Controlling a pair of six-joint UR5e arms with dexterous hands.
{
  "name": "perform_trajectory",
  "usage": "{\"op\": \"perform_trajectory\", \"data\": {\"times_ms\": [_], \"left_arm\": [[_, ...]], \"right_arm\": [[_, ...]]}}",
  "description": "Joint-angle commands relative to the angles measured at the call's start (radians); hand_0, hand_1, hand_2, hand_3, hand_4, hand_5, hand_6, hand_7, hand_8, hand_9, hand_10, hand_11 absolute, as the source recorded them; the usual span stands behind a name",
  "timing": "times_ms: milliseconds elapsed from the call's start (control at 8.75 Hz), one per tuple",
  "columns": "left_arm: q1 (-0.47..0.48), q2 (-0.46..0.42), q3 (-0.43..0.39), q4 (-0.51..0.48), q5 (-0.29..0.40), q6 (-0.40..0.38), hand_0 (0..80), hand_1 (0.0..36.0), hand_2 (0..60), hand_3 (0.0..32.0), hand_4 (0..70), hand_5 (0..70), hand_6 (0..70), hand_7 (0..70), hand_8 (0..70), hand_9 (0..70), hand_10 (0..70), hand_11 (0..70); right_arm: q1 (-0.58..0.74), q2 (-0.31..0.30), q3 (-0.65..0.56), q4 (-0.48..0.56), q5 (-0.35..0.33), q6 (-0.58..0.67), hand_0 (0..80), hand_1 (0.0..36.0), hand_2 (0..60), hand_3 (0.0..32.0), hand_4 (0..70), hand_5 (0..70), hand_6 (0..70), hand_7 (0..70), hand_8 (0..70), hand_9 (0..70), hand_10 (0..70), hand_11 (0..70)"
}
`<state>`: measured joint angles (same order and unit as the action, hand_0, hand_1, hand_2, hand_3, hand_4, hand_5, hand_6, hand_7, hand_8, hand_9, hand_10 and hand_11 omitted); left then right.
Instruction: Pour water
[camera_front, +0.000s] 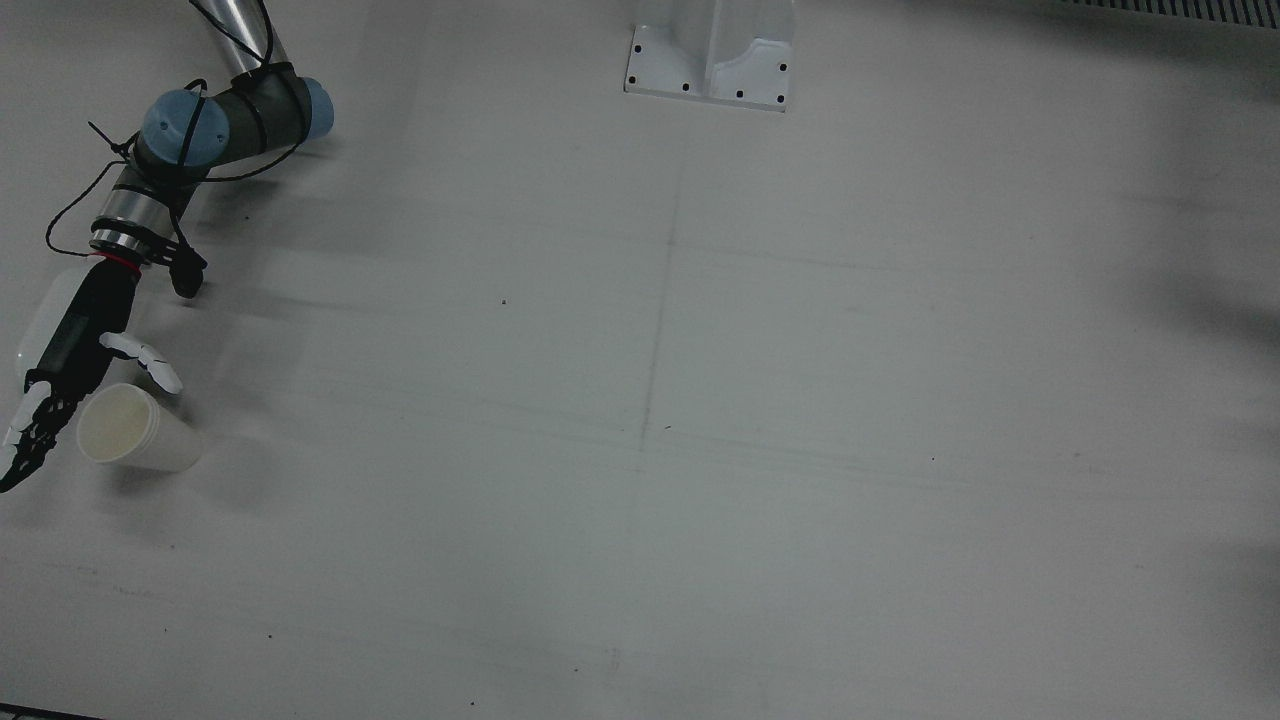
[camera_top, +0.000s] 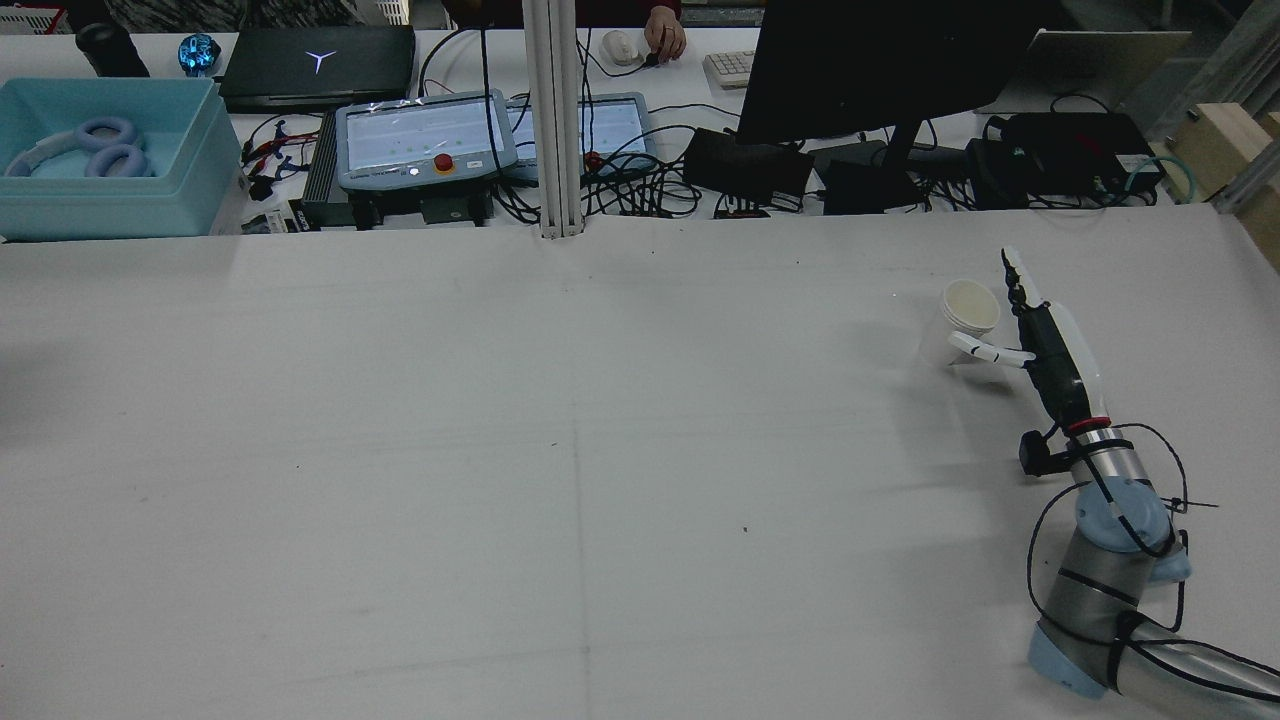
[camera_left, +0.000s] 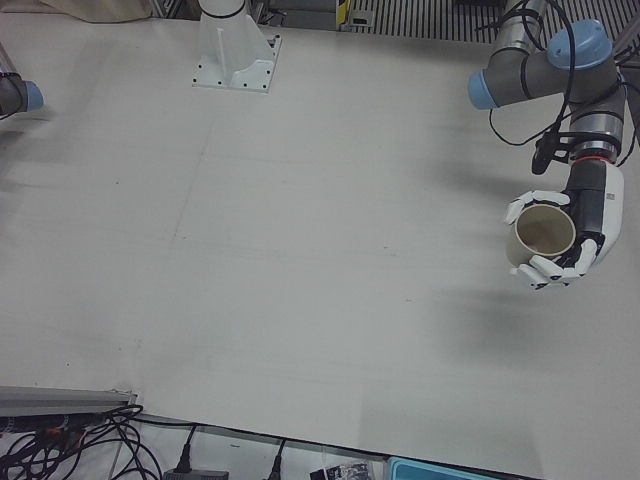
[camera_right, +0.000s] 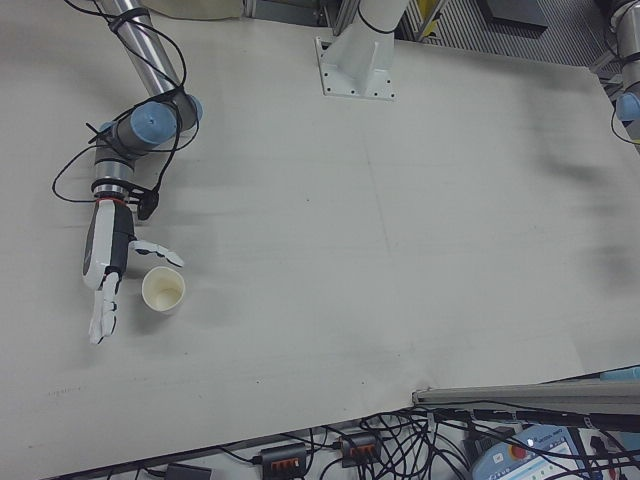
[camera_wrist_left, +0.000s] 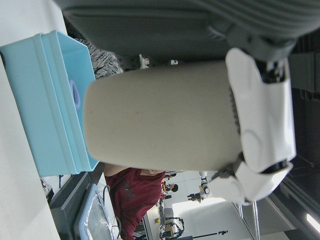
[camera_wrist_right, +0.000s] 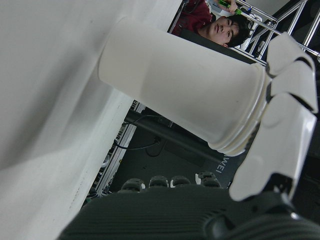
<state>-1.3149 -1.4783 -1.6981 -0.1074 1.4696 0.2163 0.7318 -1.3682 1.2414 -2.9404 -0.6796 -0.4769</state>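
Note:
A white paper cup (camera_front: 135, 430) stands upright on the table at the right arm's side. It also shows in the rear view (camera_top: 970, 305), the right-front view (camera_right: 163, 290) and the right hand view (camera_wrist_right: 185, 95). My right hand (camera_front: 60, 390) is open beside it, palm toward the cup, with its fingers (camera_wrist_right: 290, 125) stretched out past the rim. My left hand (camera_left: 570, 235) is shut on a beige cup (camera_left: 545, 235) and holds it above the table. In the left hand view its fingers (camera_wrist_left: 260, 100) wrap around the beige cup (camera_wrist_left: 160, 120).
A white pedestal (camera_front: 710, 60) is bolted at the table's robot side. Beyond the table's far edge in the rear view are a light blue bin (camera_top: 100, 160), teach pendants (camera_top: 425, 135), a white post (camera_top: 555, 120), a dark monitor (camera_top: 880, 60) and cables.

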Motion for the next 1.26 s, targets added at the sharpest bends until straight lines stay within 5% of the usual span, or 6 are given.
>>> {"op": "perform_trajectory", "data": {"times_ms": [0,1143], "left_arm": [[0.0,0.009,0.0,-0.003,0.0,0.0,50.7,28.6,60.0,0.0,18.1,58.6,28.2,46.9,37.5,35.8,24.2,36.5],[0.002,0.006,-0.008,-0.003,0.011,0.0,52.0,29.9,60.0,0.0,18.5,63.0,29.0,47.9,37.6,35.8,23.9,36.3]], "right_arm": [[-0.002,0.012,-0.003,-0.002,0.0,-0.018,47.9,18.3,18.1,0.0,0.4,7.8,0.5,0.0,0.5,0.2,0.0,0.0],[0.029,0.009,-0.014,0.0,0.0,-0.031,47.7,18.2,19.6,0.0,2.9,8.6,2.3,0.0,0.2,0.4,0.0,0.0]]}}
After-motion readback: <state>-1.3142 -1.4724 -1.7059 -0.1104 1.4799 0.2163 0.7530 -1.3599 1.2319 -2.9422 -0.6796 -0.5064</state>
